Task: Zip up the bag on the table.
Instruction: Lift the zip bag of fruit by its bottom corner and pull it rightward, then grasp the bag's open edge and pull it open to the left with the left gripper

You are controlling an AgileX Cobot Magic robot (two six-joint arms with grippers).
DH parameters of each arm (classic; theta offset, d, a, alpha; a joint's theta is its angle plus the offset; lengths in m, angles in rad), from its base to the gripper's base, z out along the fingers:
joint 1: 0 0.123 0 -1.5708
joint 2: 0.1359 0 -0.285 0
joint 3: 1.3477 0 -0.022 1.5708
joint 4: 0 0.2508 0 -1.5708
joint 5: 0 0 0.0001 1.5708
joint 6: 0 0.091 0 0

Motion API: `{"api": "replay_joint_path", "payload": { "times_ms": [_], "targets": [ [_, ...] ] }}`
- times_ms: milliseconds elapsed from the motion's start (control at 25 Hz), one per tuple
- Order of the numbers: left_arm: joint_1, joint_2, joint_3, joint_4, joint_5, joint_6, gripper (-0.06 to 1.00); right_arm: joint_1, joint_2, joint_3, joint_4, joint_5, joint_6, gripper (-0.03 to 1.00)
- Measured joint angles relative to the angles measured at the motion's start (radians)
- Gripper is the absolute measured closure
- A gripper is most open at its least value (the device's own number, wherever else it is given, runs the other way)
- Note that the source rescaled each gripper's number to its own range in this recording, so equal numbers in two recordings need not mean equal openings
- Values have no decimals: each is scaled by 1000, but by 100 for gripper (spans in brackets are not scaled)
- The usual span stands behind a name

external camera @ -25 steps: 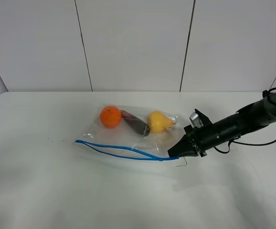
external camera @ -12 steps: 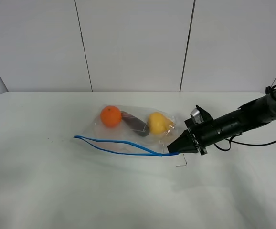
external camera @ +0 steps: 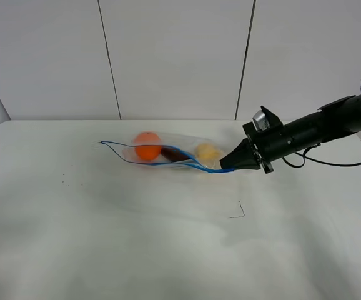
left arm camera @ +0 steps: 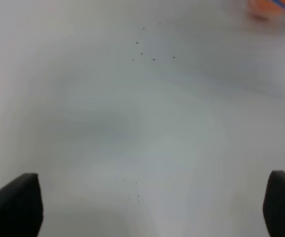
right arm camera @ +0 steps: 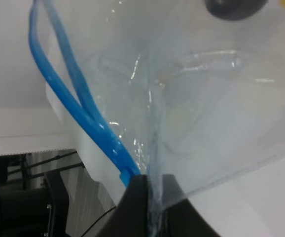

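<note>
Bag [external camera: 168, 145] hangs toward the middle of the desk's [external camera: 105, 237] far edge, its blue zip strip [external camera: 185, 159] end pinched tight in the right hand [external camera: 227, 166]. Left hand [left arm camera: 147, 205] gapes wide, empty.

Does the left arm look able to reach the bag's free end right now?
Probably yes. The left wrist view shows only bare table between the open left pincer and the bag, whose other end the right pincer holds. That arm is outside the high view, so reach is uncertain.
</note>
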Motion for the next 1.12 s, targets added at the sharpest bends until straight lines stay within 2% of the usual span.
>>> {"api": "replay_joint_path", "payload": {
  "times_ms": [800, 960, 1040, 1120],
  "targets": [
    [0, 0, 0, 0, 0, -4, -5, 0, 0, -12, -9, 1, 16, 97],
    [0, 3, -6, -21, 0, -12, -5, 0, 0, -12, -10, 1, 16, 97],
    [0, 40, -37, -55, 0, 14, -5, 0, 0, -12, -12, 1, 16, 97],
    [0, 101, -81, -74, 0, 83, -5, 0, 0, -12, -13, 1, 16, 97]
  ]
}}
